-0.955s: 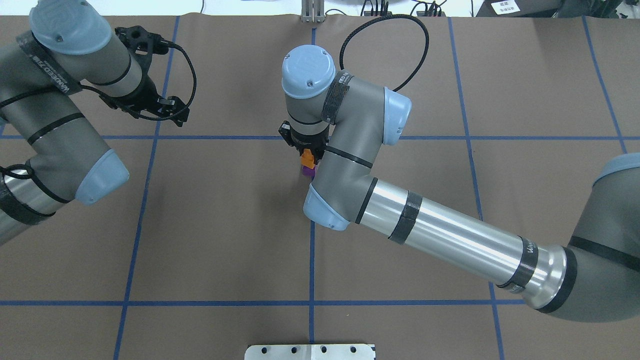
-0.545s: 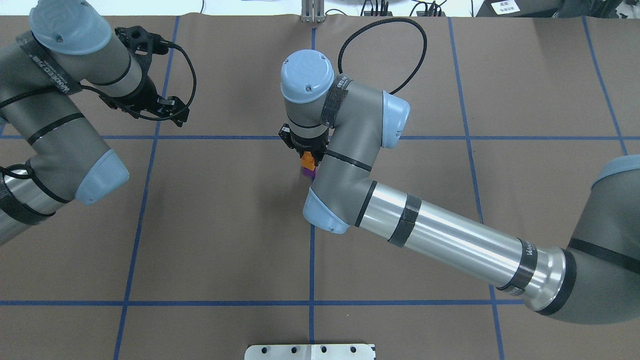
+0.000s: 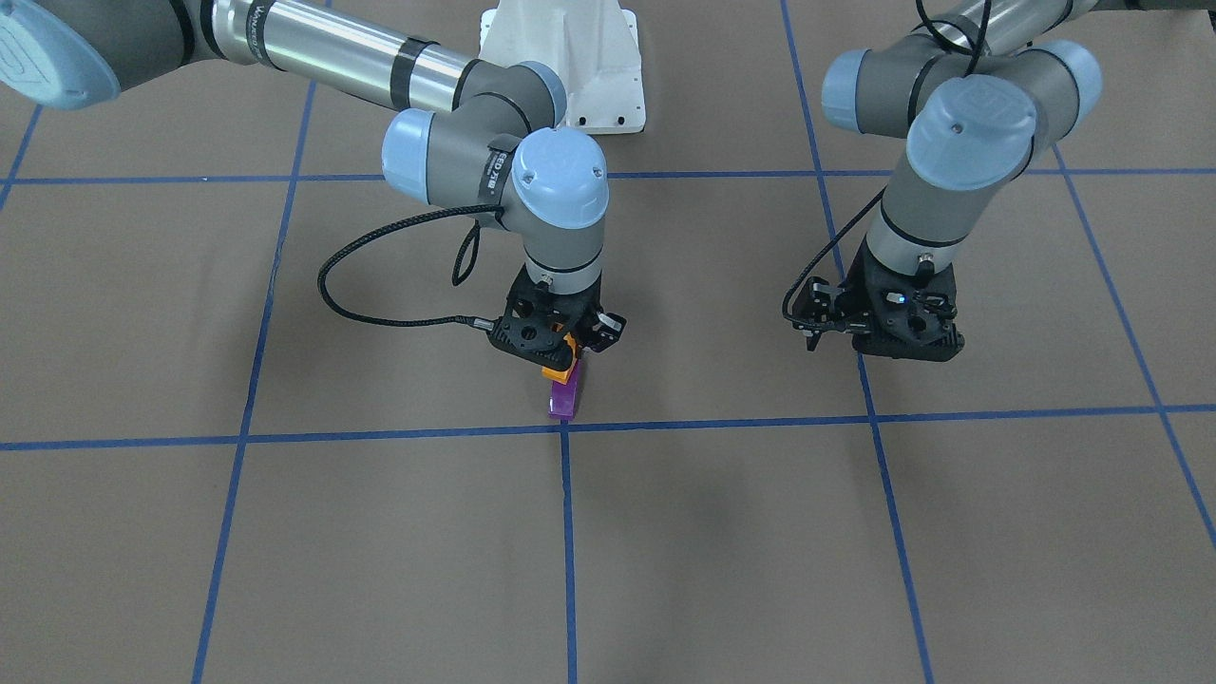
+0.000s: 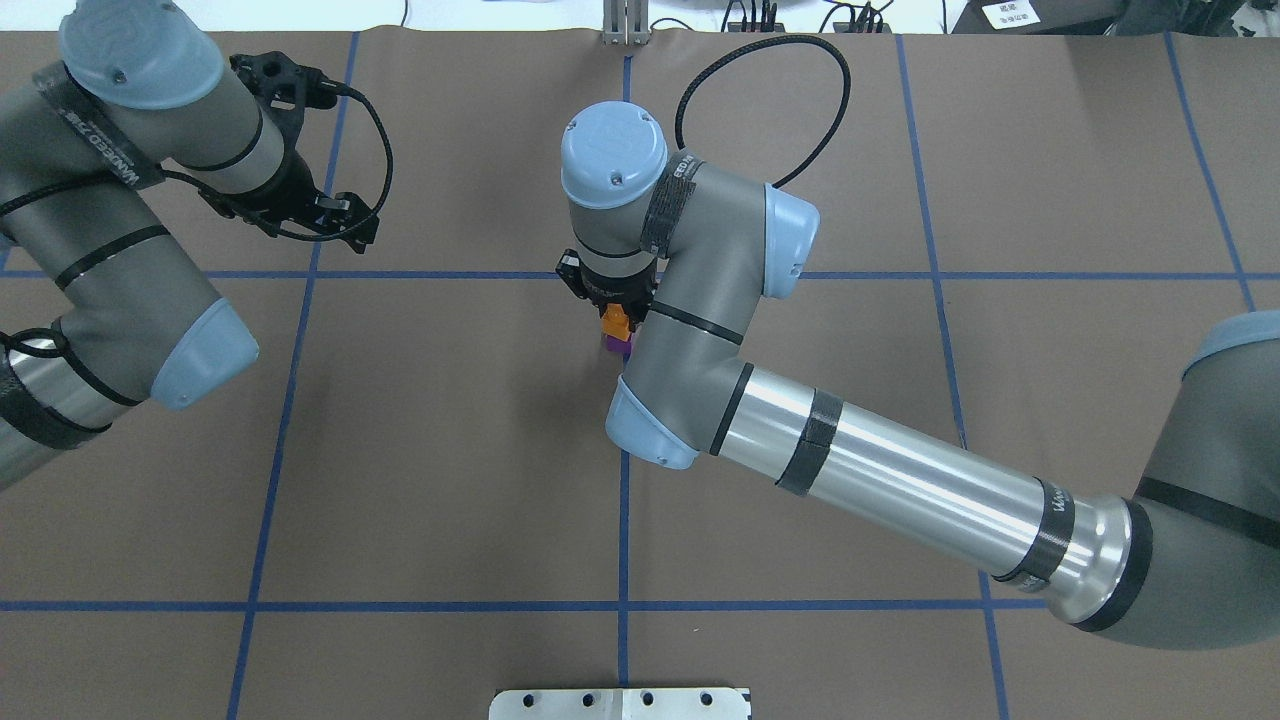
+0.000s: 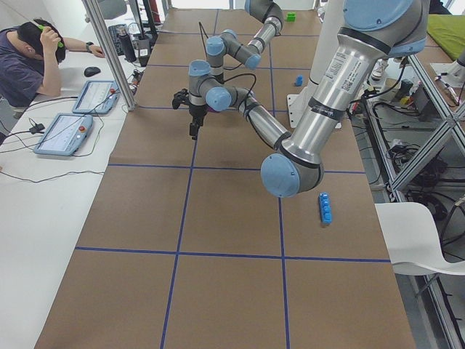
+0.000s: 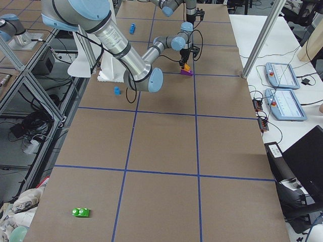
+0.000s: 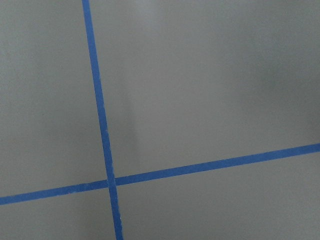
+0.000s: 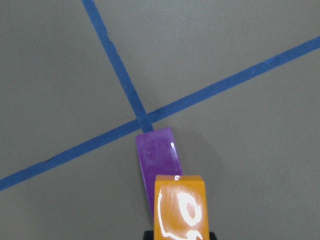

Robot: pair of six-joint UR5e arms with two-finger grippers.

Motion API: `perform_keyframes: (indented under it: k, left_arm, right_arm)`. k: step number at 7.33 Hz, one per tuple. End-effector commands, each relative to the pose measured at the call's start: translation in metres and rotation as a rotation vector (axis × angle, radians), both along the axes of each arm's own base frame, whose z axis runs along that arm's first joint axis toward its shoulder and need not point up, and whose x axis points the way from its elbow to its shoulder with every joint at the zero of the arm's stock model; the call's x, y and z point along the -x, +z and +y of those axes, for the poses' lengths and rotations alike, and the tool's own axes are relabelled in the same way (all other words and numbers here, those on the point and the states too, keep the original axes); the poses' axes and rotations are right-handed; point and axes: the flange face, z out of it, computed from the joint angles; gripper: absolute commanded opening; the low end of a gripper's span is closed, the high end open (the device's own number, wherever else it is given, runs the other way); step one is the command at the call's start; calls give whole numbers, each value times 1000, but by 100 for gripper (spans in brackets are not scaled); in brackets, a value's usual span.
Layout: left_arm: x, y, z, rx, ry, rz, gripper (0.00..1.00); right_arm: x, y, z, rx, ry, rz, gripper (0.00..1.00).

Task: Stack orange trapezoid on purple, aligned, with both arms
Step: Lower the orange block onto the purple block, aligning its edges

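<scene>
The orange trapezoid [image 3: 558, 370] sits between the fingers of my right gripper [image 3: 566, 355], directly on or just above the purple brick [image 3: 564, 399], which rests on the mat by a blue tape crossing. In the right wrist view the orange trapezoid [image 8: 180, 207] covers the near end of the purple brick [image 8: 157, 157]. From overhead only slivers of the orange trapezoid [image 4: 617, 320] and the purple brick [image 4: 617, 344] show beside the right gripper [image 4: 612, 303]. My left gripper [image 3: 888, 337] hangs over bare mat far from the bricks; its fingers are hidden.
A long blue four-stud brick [image 5: 325, 209] lies near the robot's side. A small blue brick [image 6: 116, 91] and a green piece [image 6: 81, 212] lie far off. The white mounting plate [image 3: 579, 57] stands at the robot's base. A person sits at the side table.
The right arm's wrist has shifted slightly, with the orange trapezoid staying over the purple brick. The left arm has not moved.
</scene>
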Motion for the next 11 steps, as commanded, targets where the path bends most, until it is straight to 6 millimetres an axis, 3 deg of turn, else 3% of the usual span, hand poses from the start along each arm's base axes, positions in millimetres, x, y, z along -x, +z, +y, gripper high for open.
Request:
perform_keyframes:
  k: [1, 11]
  left_arm:
    - [1, 0, -1, 0, -2, 0, 100]
    - [0, 3, -1, 5, -2, -4, 100]
  right_arm:
    - [0, 0, 0, -11, 0, -14, 0]
    - [2, 0, 1, -46, -25, -10, 0]
